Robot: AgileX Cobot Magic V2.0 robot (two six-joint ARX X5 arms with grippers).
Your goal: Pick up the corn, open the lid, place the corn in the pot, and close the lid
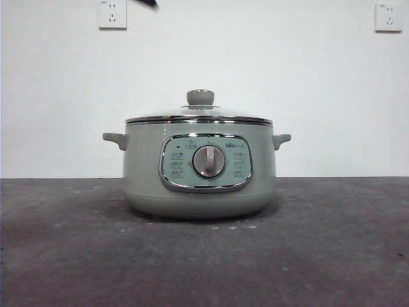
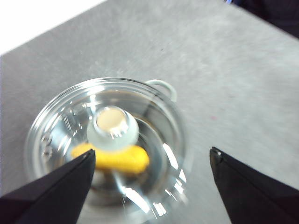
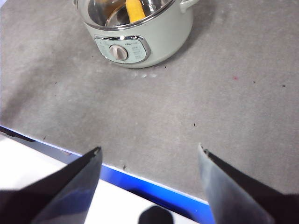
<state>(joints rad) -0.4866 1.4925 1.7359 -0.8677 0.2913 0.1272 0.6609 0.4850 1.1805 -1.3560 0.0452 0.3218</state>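
The sage-green pot (image 1: 199, 185) stands at the table's middle with its glass lid (image 1: 199, 116) closed on it, green knob (image 1: 200, 97) on top. In the left wrist view the corn (image 2: 122, 159) lies inside the pot, seen through the lid (image 2: 60, 126) under the knob (image 2: 112, 128). My left gripper (image 2: 152, 156) is open and empty, above the lid and apart from it. My right gripper (image 3: 148, 151) is open and empty, well back near the table's front edge; the pot (image 3: 154, 32) and a piece of the corn (image 3: 134, 10) show far off in its view.
The grey table (image 1: 332, 256) runs around the pot. A white wall with two sockets (image 1: 112, 14) stands behind. A black arm tip (image 1: 148, 3) shows at the top edge. The table's blue front edge (image 3: 140, 184) lies under the right gripper.
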